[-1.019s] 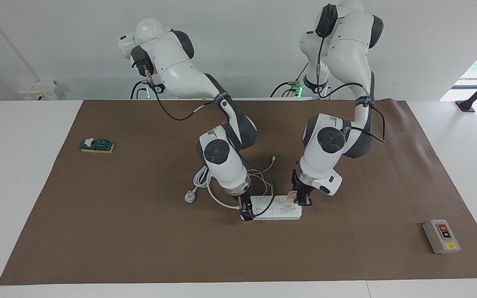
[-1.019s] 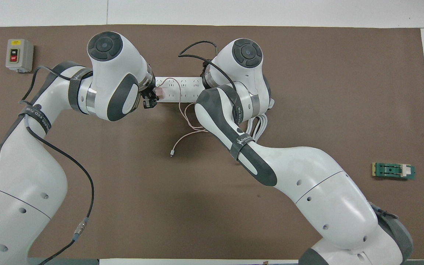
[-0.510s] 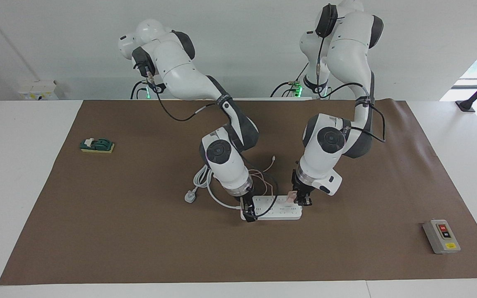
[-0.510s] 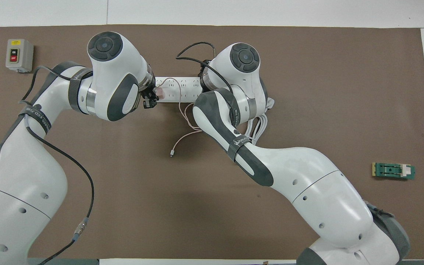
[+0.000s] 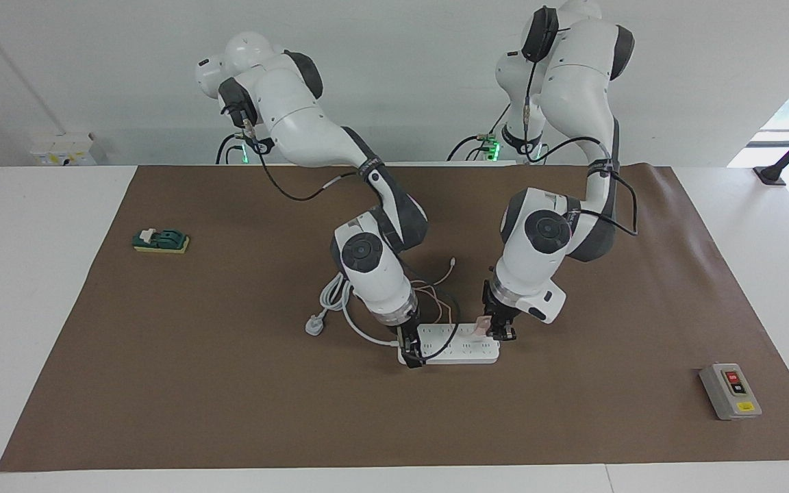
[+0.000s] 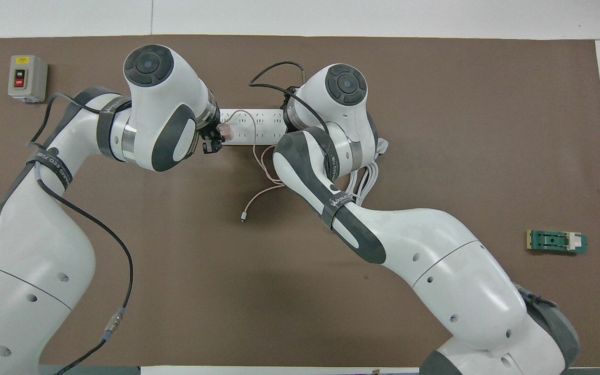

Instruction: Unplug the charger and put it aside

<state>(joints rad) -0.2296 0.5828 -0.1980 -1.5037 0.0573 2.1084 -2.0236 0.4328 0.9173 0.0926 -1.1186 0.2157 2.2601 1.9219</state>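
The charger (image 5: pixel 481 326) (image 6: pixel 225 130), a small pale pink cube, sits plugged into the white power strip (image 5: pixel 456 348) (image 6: pixel 258 127) at the end toward the left arm. My left gripper (image 5: pixel 497 333) (image 6: pixel 213 140) is shut beside the charger. The thin pink cable (image 5: pixel 435 301) (image 6: pixel 263 194) loops from it over the mat toward the robots. My right gripper (image 5: pixel 409 352) is down at the strip's other end, touching it. In the overhead view the right wrist hides that gripper.
The strip's thick white cord and plug (image 5: pixel 316 323) lie coiled beside the right wrist. A grey switch box (image 5: pixel 730 390) (image 6: pixel 27 77) stands toward the left arm's end. A green part on a yellow base (image 5: pixel 160 240) (image 6: pixel 557 241) lies toward the right arm's end.
The right arm's wrist has shifted slightly over the strip's end. The left gripper and the charger have not moved.
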